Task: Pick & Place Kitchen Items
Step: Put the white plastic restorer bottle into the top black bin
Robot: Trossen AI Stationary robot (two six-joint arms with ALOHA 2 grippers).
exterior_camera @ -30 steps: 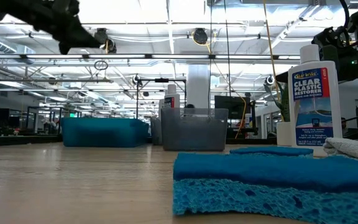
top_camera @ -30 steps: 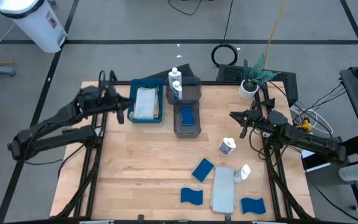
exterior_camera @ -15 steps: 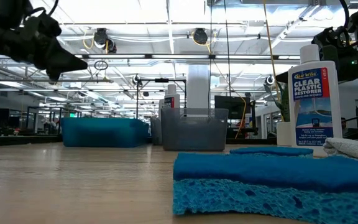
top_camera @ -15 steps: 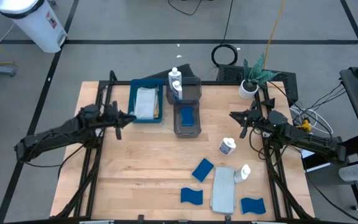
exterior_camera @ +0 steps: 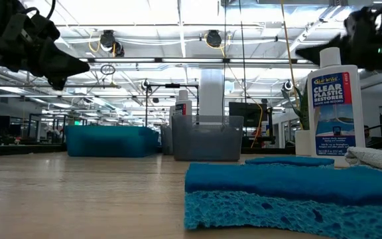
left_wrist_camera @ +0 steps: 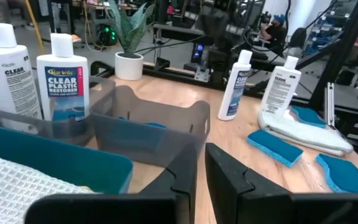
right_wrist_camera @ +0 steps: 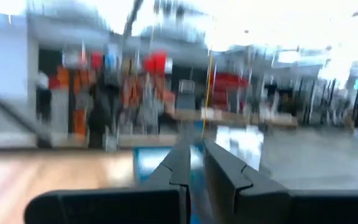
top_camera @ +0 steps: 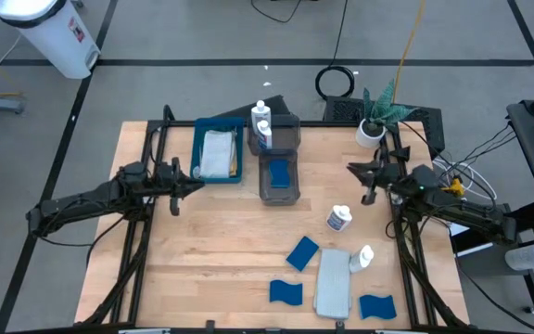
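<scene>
Kitchen items sit in two groups on the pale wooden table [top_camera: 211,250]. Near front edge: folded light grey cloth [top_camera: 333,280] with small white labelled bottle [top_camera: 362,257] touching its right side; three blue rectangular sponges around it, one [top_camera: 301,252] just left, one [top_camera: 286,293] at front left, one [top_camera: 377,305] at front right. A second white bottle [top_camera: 339,219] lies apart, toward table centre. At the back: two white bottles [top_camera: 261,124] upright in a grey plastic bin [top_camera: 287,136]; a blue sponge [top_camera: 279,173] in a second grey bin [top_camera: 279,192] just in front; a pale cloth [top_camera: 216,153] inside the flat blue tray [top_camera: 199,153] beside them. Left gripper [top_camera: 196,179] hangs above the table just in front of the tray, fingers clenched on nothing; wrist view shows its dark fingers [left_wrist_camera: 225,171] nearly together. Right gripper [top_camera: 352,169] hovers right of the bins, likewise pinched shut and empty. Small potted plant [top_camera: 378,116] at back right corner. Grey floor with dark lines around; white bin [top_camera: 52,32] on the floor at far left. Low view: open hall, ceiling trusses and lights.
</scene>
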